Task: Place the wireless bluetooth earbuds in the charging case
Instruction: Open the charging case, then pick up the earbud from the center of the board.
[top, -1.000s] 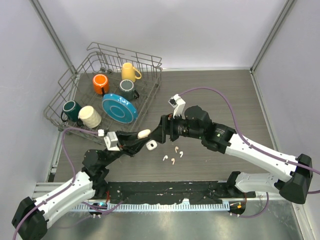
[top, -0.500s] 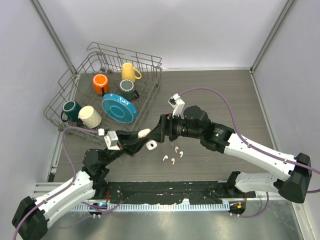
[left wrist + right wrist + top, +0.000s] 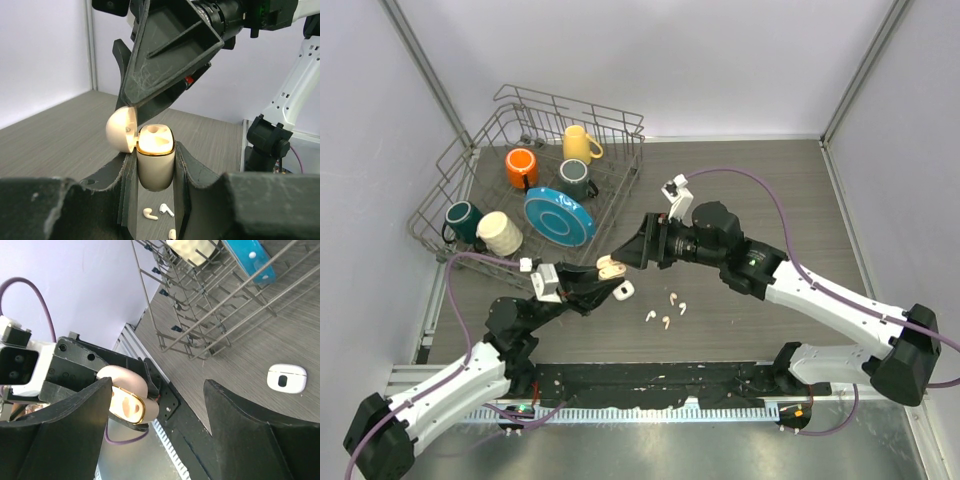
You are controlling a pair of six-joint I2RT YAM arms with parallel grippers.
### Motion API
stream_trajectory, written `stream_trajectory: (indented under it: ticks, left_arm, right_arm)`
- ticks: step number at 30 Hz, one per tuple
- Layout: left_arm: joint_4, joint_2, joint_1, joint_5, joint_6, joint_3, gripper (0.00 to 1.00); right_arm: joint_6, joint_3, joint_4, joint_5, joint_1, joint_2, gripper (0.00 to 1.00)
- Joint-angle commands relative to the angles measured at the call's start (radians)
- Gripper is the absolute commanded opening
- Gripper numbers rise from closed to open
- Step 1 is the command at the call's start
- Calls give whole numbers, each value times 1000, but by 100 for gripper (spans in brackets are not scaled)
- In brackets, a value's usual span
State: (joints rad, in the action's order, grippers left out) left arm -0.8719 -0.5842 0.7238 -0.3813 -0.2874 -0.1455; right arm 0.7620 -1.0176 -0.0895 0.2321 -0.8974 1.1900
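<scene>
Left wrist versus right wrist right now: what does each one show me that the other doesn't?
Left wrist only: three loose earbuds lying on the table. Right wrist only: the dish rack holding the blue plate, and a second white case lying flat on the tabletop. Both: the beige charging case, lid flipped open, clamped in the left gripper.

Wire rack (image 3: 570,104): blue plate (image 3: 560,216), orange mug (image 3: 521,165), yellow mug (image 3: 578,143), cream mug (image 3: 498,233).
</scene>
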Motion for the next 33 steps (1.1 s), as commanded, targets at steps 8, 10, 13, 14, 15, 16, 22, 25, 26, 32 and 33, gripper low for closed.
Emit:
stream_trajectory:
  ticks: [8,10,13,14,15,16,22,25,26,32,33]
  left_arm:
    - [-29,24,6,15,31,-32,0]
    - [-26,35,5,41,42,-29,0]
    - [-18,50,6,59,54,-29,0]
    - [-15,52,5,61,54,-32,0]
    - [-12,53,6,62,57,-34,0]
    - [-12,55,6,61,57,-35,0]
    - [-15,35,6,47,59,-51,0]
    - [-24,24,6,47,59,-54,0]
    - [-24,21,6,45,59,-57,0]
    - [-38,4,6,42,57,-62,0]
    - [-39,3,6,42,56,-62,0]
  right_arm:
    - [146,17,177,141,43,-44,79]
    - [163,40,188,144,43,-64,80]
    - [191,76,188,147,43,-92,80]
    - [198,83,191,151,45,-93,81]
    - [213,89,191,154,45,-95,81]
    - [218,97,192,159,43,-93,82]
    - [286,125,281,222,45,-60,82]
    - [298,126,303,234,43,-41,82]
    - [301,126,307,240,45,-38,82]
    - [350,142,370,283,43,-1,78]
    - [358,149,376,288,43,2,77]
